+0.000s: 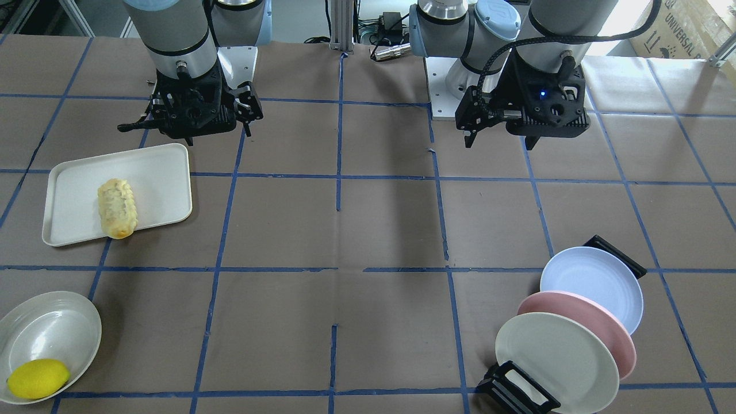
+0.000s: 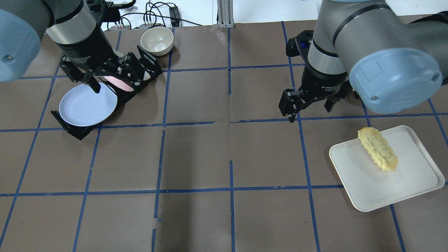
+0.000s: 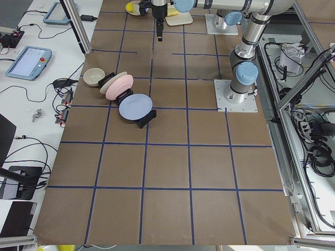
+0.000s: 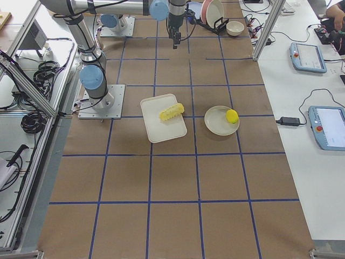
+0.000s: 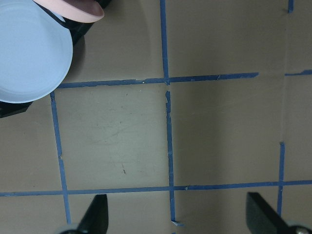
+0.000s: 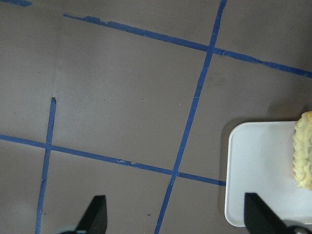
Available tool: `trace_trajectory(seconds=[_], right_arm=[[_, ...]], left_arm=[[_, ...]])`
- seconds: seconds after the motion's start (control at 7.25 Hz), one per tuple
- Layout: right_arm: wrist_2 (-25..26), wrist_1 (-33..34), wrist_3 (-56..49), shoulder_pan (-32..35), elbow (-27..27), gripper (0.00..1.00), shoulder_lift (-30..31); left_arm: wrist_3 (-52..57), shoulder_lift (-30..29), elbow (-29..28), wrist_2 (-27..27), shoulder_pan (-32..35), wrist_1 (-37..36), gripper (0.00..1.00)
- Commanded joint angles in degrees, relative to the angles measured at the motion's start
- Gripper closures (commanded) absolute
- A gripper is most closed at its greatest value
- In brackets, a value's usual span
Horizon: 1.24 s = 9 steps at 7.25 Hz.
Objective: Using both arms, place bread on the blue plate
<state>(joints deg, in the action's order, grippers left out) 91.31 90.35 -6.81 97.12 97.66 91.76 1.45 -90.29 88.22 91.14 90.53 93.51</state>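
Tool left (image 5: pixel 175 199), tool right (image 6: pixel 174 198): agape, empty

Brown paper-covered table (image 2: pixel 196 157) with blue tape grid (image 2: pixel 231 189) carries a cream rectangular tray (image 2: pixel 413 185) near the right pincer (image 2: pixel 309 112), and a black plate rack (image 2: pixel 78 132) near the left pincer (image 1: pixel 500 137).

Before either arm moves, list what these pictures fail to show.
Oblong pale-yellow bumpy bread: right wrist view, cut off by the right edge.
Round pale-blue plastic plate: left wrist view, cut off by top and left edges.
Round pink plastic plate: overhead view, mostly behind the left arm.
Smooth yellow lemon: left side view, too small for detail.
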Motion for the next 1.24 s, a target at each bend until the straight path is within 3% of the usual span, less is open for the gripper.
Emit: trace_trajectory(seconds=[0.0, 0.28, 0.55, 0.83, 1.1], right_arm=[[0.01, 0.0, 0.04, 0.0, -0.01, 0.0, 0.09], [0.01, 0.0, -0.04, 0.0, -0.01, 0.0, 0.09], [0.1, 0.0, -0.04, 0.0, -0.1, 0.0, 0.17], [0.19, -0.09, -0.22, 0.09, -0.1, 0.0, 0.17], [0.36, -0.61, -1.44, 0.0, -0.1, 0.0, 0.79]], left_arm=[[0.04, -0.23, -0.24, 0.0, -0.08, 0.0, 0.0], [1.09, -0.5, -0.24, -0.09, -4.36, -0.26, 0.0], [14.19, -2.77, -0.59, -0.7, -14.62, -0.61, 0.0], [27.04, -9.86, -4.35, -2.2, -24.21, -1.32, 0.0], [37.7, -20.92, -11.8, -3.5, -32.22, -1.32, 0.0]])
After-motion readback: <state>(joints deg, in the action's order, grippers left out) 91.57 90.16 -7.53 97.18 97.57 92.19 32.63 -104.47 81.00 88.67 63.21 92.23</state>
